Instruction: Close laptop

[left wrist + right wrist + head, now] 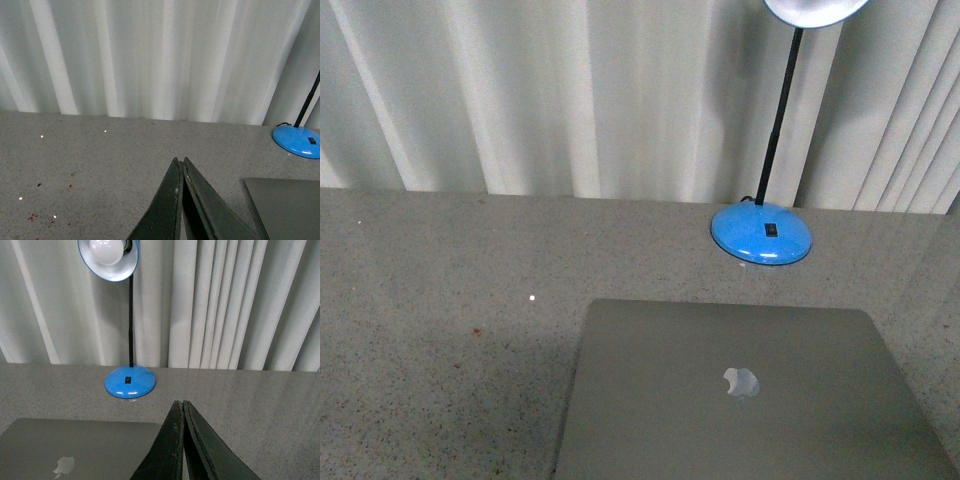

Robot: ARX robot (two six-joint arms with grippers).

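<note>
Sitting on the speckled grey table (440, 300), the laptop (740, 400) lies shut, lid and logo facing up, just in front of the blue desk lamp (762, 233). Both arms hover above the table, left gripper (181, 165) and right gripper (180, 407) each pinched together, holding nothing.

Front view: laptop (750, 395) lid cut off at bottom edge; lamp (762, 232) shade cropped at top. Keyboard and screen hidden.

desk lamp (761, 233): blue round base, black stem, upright | speckled grey table (450, 300) | white curtain (570, 90) behind
</note>
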